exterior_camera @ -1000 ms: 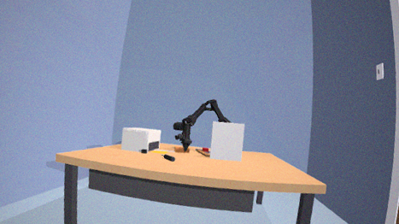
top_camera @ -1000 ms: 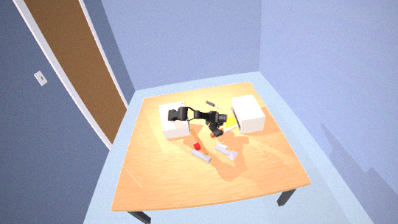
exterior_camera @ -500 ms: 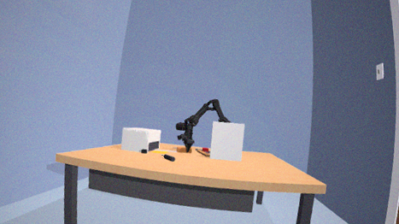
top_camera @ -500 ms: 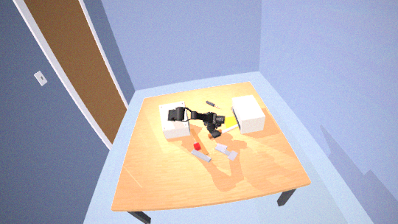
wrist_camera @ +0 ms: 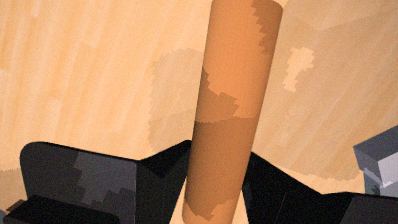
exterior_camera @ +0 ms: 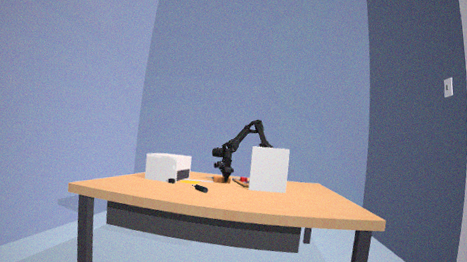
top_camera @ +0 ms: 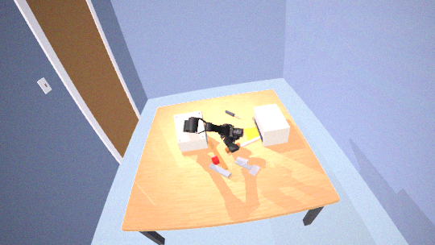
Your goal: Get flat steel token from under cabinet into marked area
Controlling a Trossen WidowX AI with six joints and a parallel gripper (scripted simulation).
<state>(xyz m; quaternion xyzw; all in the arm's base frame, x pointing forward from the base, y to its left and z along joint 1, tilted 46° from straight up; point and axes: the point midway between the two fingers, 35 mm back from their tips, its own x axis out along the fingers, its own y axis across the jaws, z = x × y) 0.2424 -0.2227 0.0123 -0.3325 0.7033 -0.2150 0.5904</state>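
The white cabinet (top_camera: 275, 128) (exterior_camera: 162, 166) stands on the table, with the yellow marked area (top_camera: 250, 132) (exterior_camera: 190, 182) in front of it. My gripper (top_camera: 233, 149) (exterior_camera: 227, 179) (wrist_camera: 216, 151) is low over the table, shut on a thick orange-brown handle (top_camera: 228, 151) (wrist_camera: 232, 80). A thin white shaft (top_camera: 250, 142) runs from the handle past the marked area to the cabinet's front edge; whether its tip is underneath cannot be told. The wrist view shows the handle between the fingers, but neither shaft nor cabinet. The steel token is not visible in any view.
A dark-handled tool (top_camera: 229, 113) (exterior_camera: 200, 188) lies on the table. A red cube (top_camera: 215, 159) (exterior_camera: 243, 179), a grey bar (top_camera: 220, 170), a brown strip (top_camera: 217, 155) and grey joined pieces (top_camera: 244, 164) lie nearby. The arm stands at a white block (top_camera: 194, 144) (exterior_camera: 269, 170).
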